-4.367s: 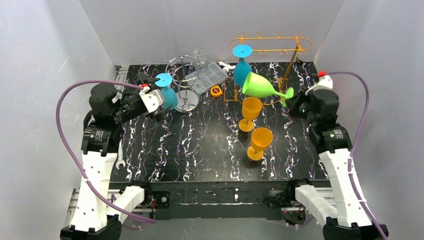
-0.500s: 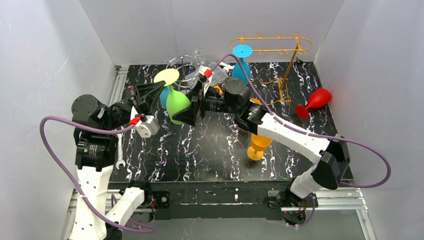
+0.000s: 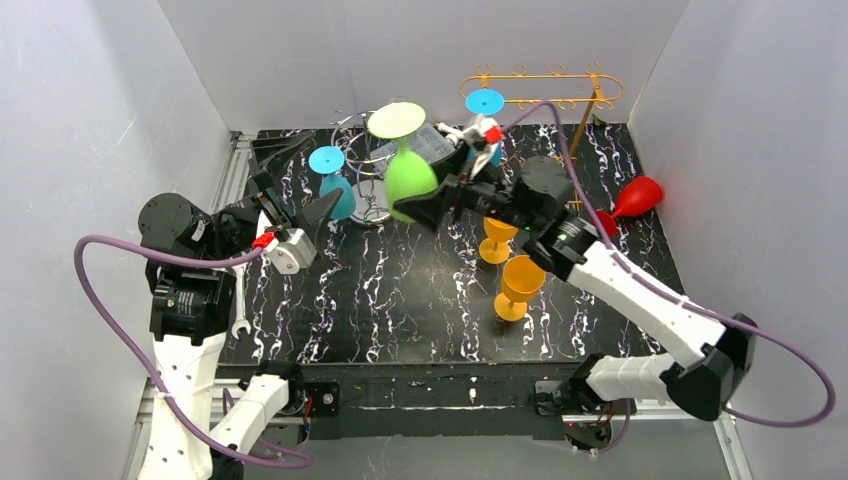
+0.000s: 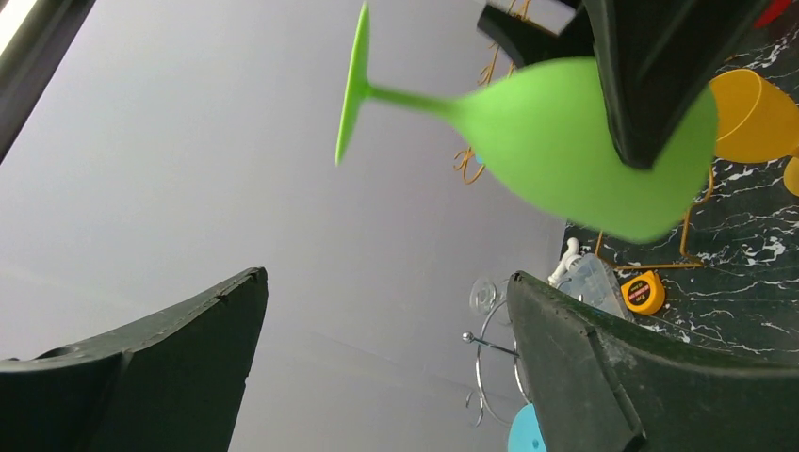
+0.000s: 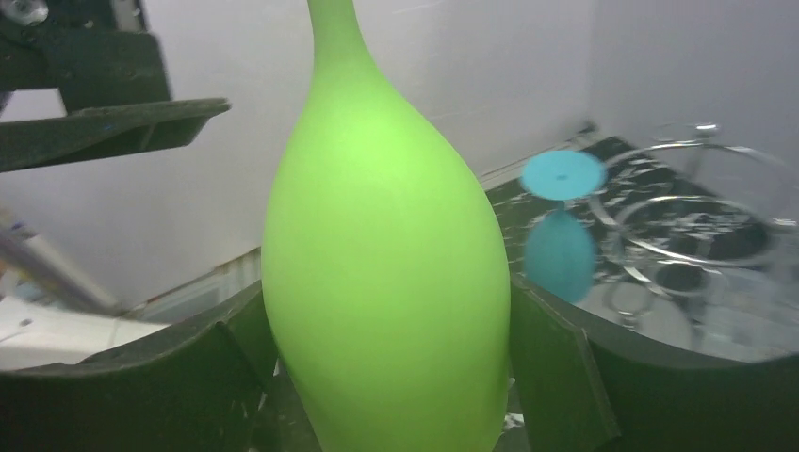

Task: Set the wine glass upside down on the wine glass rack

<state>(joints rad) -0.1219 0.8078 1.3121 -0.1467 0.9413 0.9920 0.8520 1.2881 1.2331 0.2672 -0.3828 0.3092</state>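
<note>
Over the table (image 3: 400,290), left fingers (image 4: 603,377) have released the green glass (image 3: 410,185).

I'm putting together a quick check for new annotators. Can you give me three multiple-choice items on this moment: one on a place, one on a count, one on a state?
1. Where is the red glass?
A. On its side on the table, near the right edge.
B. Hanging from the gold rack.
C. Upright at mid-table.

2. How many orange glasses stand upright on the table?
A. One.
B. Two.
C. Four.

3. How is the left tool?
A. Shut on a blue glass.
B. Shut on an orange glass.
C. Open, holding nothing.

Answers:
1 A: the top view shows it lying tipped over at the right.
2 B: two stand one in front of the other.
3 C: its fingers are wide apart with nothing between them, while the right tool grips the green glass by the bowl, foot up.
</note>
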